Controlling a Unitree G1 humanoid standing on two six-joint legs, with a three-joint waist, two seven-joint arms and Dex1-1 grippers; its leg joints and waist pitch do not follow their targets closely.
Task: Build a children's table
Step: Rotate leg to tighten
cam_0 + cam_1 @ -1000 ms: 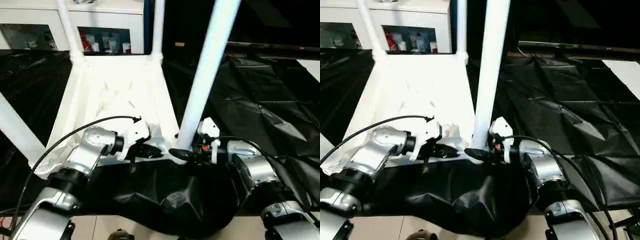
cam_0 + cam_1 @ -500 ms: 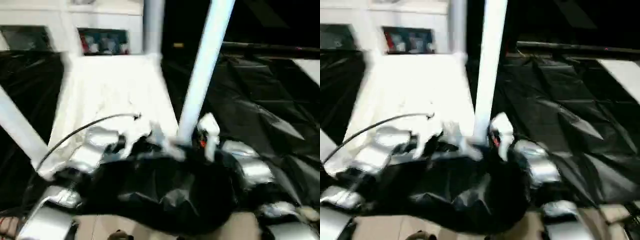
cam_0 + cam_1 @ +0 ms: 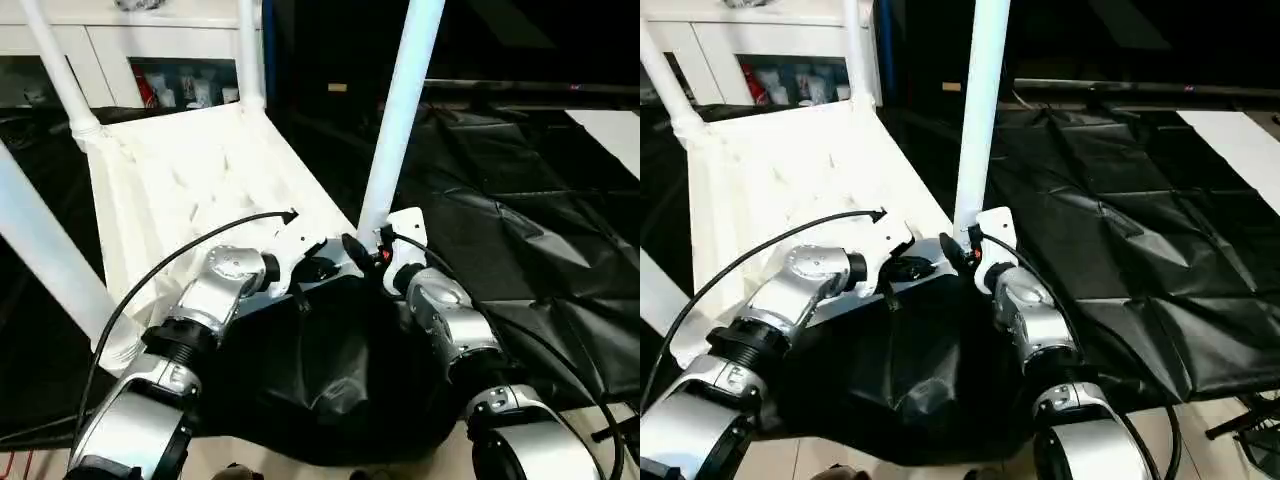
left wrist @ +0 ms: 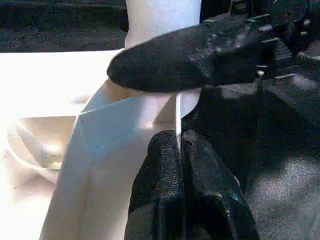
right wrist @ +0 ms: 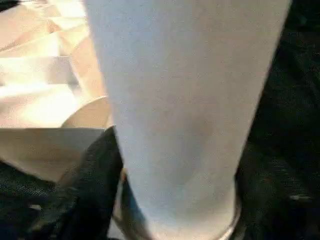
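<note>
Four legs stand in the upturned tabletop point(image 3: 190, 190), which we have swung so its far end now points left. Our left gripper point(image 4: 181, 150) pinches the near rim tight; our right gripper point(image 3: 362, 248) brackets the near right leg point(image 3: 400, 110), jaws slightly open. Assembly looks nearly finished.
</note>
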